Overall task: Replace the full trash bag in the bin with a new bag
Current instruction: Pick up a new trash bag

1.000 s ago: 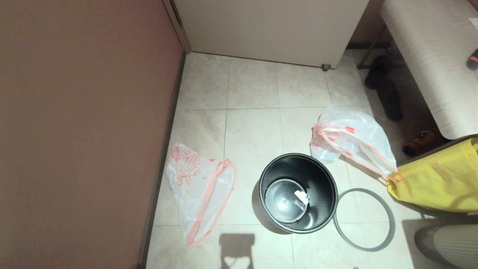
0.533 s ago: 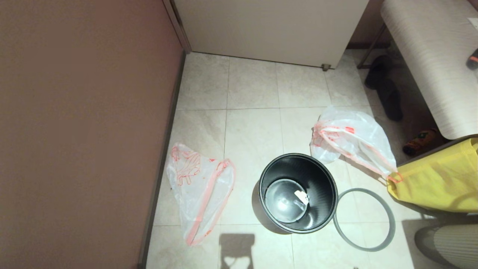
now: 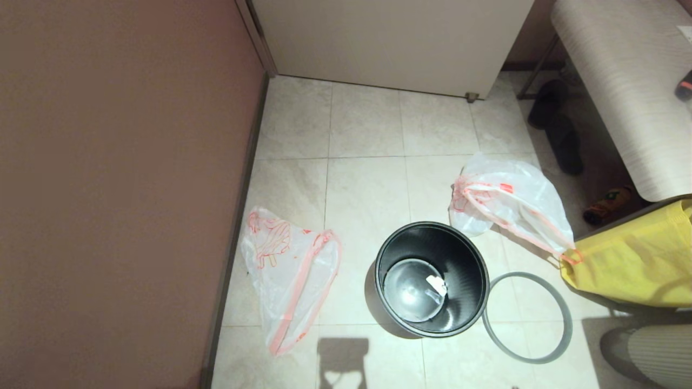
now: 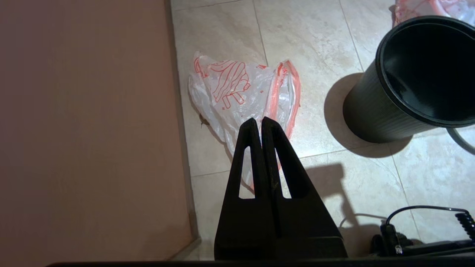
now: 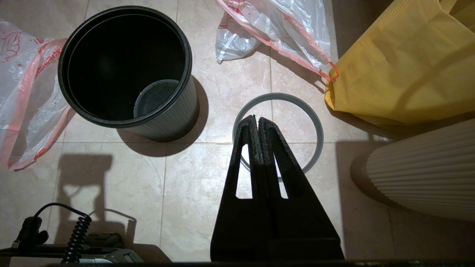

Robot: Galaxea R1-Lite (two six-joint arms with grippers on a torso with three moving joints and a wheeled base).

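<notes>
Wall point(image 3: 119, 189) on the left. New bag point(image 3: 289, 270) lies flat on the floor tiles point(image 3: 365, 189) just beside it: limp, thin, translucent white, pink-red drawstring hem, red line print. Left gripper point(image 4: 261, 124) hangs above it, fingers pressed together, holding nothing. Bin point(image 3: 431, 278) stands upright, unlined, glossy black inside. Full trash bag point(image 3: 508, 202) lies behind it, next to a yellow fabric bag point(image 3: 638, 259). Grey hoop point(image 3: 527, 317) lies flat beside the bin. Right gripper point(image 5: 256, 122) over the hoop, also pressed together, holding nothing.
</notes>
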